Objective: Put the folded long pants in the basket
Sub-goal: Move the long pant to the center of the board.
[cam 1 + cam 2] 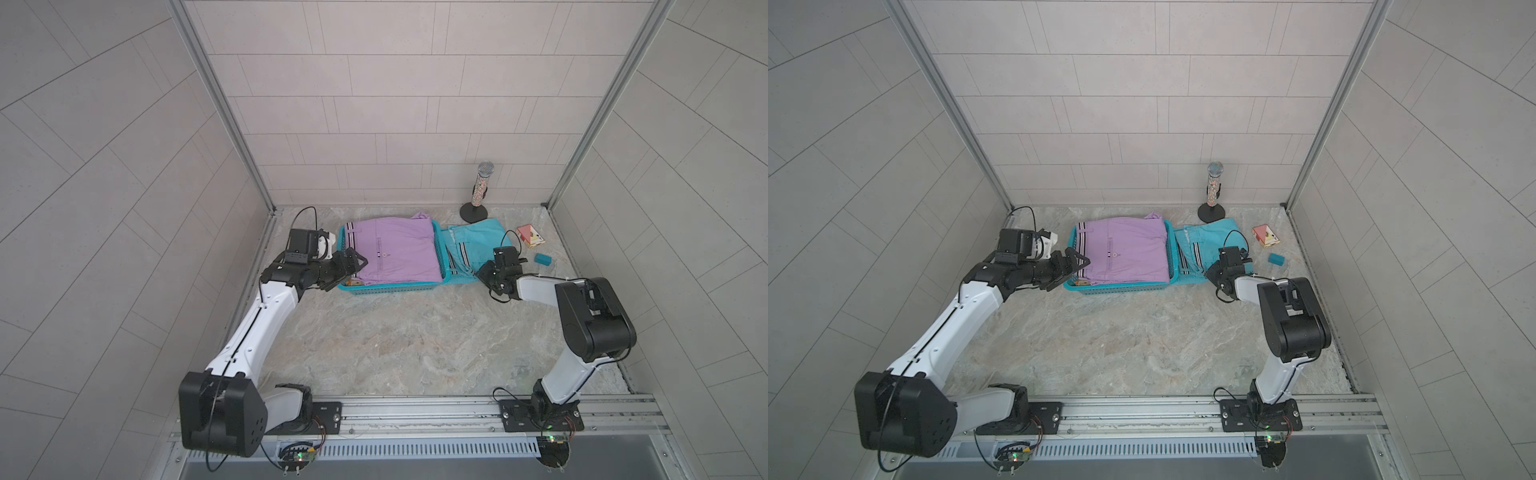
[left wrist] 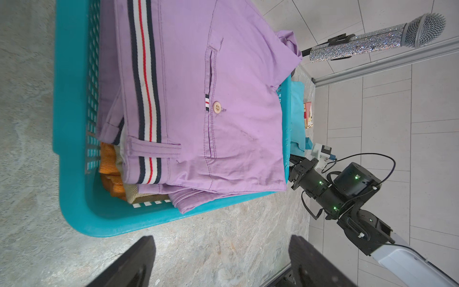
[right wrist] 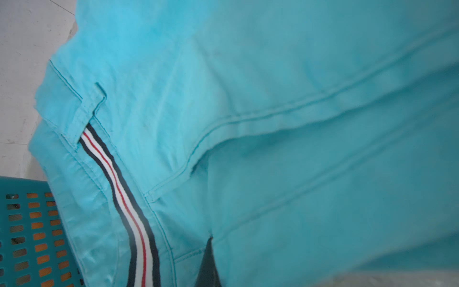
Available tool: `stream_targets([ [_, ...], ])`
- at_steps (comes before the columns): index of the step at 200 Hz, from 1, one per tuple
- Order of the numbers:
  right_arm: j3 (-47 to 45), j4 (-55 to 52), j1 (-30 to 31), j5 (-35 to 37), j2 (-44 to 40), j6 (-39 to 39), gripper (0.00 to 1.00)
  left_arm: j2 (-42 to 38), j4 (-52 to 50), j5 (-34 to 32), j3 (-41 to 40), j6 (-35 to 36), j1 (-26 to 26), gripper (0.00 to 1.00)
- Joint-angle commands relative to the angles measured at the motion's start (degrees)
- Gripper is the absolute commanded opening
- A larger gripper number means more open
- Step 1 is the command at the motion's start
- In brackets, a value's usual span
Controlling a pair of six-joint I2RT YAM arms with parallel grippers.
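Observation:
The turquoise basket (image 1: 395,287) (image 1: 1121,287) (image 2: 72,99) stands at the back middle of the table. A lilac pair of folded long pants (image 1: 399,253) (image 1: 1129,251) (image 2: 198,99) lies on top inside it. Under it an orange pair (image 2: 109,161) and a khaki pair (image 2: 139,196) show. A turquoise pair (image 1: 473,241) (image 1: 1208,239) (image 3: 273,124) lies on the table against the basket's right wall (image 3: 24,236). My right gripper (image 1: 482,273) (image 1: 1210,270) (image 3: 211,248) is shut on its near edge, cloth covering the fingers. My left gripper (image 1: 351,272) (image 1: 1073,270) (image 2: 222,248) is open by the basket's near left corner, holding nothing.
A glittery microphone (image 1: 482,183) (image 2: 372,42) on a round black stand is at the back right. A small red-and-white box (image 1: 530,237) and a small teal block (image 1: 542,259) lie right of the turquoise pants. Tiled walls close in the sides and back.

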Motion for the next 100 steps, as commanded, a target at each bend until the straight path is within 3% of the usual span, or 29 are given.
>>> stream_targets([
  [1,-4.51,-7.66,0.07,1.88,-4.65,-1.02,0.0,-1.29,-0.89,0.7,-1.5,0.24,-0.48,0.9],
  [21,-9.11,-13.28,0.01,3.41,-12.86,-0.55,0.0,-2.45,-1.07,-0.05,-3.02,-1.27,-2.77,0.9],
  [55,-15.76,-28.0,0.09,4.4,-29.12,-0.84,0.0,-5.4,3.38,-2.53,-8.95,-6.68,-11.75,0.9],
  [100,-20.96,-43.59,0.76,-0.66,-48.37,0.26,0.0,-7.69,11.4,-5.86,-18.23,-14.16,-20.23,0.9],
])
